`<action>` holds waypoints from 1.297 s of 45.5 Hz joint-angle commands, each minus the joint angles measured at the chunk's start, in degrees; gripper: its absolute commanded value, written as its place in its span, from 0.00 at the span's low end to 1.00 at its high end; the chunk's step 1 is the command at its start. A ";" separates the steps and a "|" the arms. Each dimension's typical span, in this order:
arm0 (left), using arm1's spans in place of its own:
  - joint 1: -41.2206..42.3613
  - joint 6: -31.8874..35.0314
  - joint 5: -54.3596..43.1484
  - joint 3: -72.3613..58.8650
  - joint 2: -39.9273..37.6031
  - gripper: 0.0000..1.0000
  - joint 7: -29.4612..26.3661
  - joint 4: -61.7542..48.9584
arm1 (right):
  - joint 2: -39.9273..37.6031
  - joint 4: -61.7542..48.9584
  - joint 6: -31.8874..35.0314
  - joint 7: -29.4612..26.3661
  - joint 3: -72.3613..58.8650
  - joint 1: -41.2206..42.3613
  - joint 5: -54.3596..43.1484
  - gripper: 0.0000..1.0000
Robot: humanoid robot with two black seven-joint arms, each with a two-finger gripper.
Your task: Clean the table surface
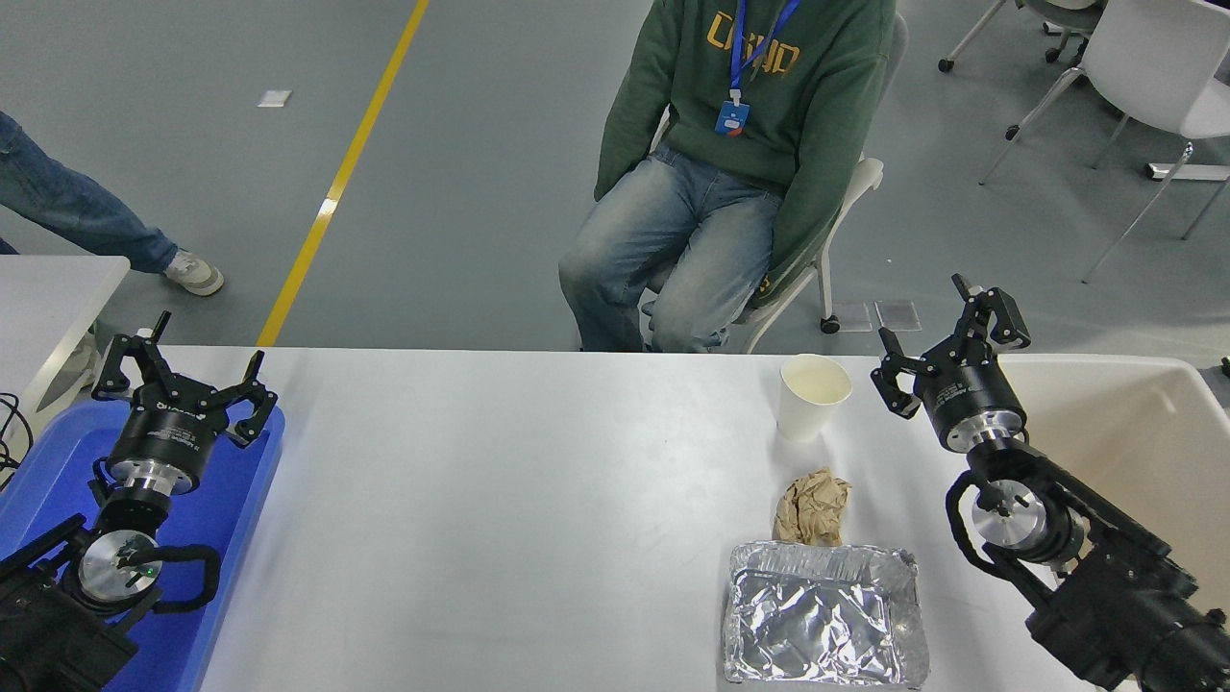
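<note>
The white table surface [500,500] fills the lower half of the head view. On its right part stand a white paper cup [813,396], a crumpled brown paper ball [813,507] and an empty foil tray [824,615]. My right gripper [947,341] is open and empty, held above the table's far right edge, just right of the cup and apart from it. My left gripper [181,370] is open and empty, parked over the blue plastic tray [226,519] at the lower left.
A cream bin [1124,432] stands at the table's right end, behind my right arm. A person in a green hoodie [750,96] sits on a chair beyond the far edge. A small white table corner [48,288] is at the left.
</note>
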 commanded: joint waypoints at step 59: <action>0.00 -0.01 0.00 0.00 0.00 1.00 0.04 0.00 | -20.85 18.03 -4.47 -14.05 -45.88 26.14 -28.49 1.00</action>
